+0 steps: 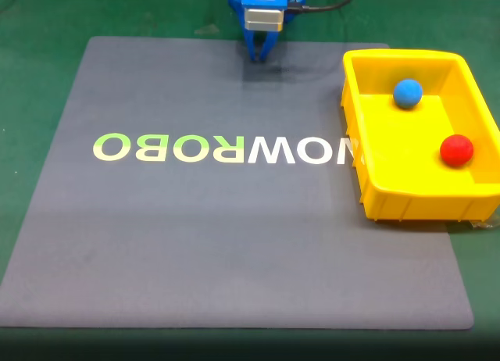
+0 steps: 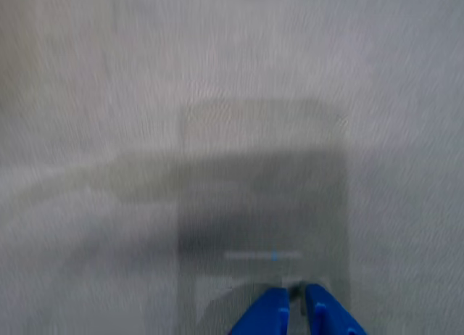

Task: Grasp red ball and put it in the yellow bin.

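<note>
Red ball: inside the yellow bin, near its right wall.
Blue ball: in the same bin, further back.
Pincer: empty, blue tips nearly together, above the grey mat.

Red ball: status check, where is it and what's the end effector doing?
End effector shut, empty, over the mat's far edge. Red ball in the bin, beside blue ball, not touching. Nothing in the way.
</note>
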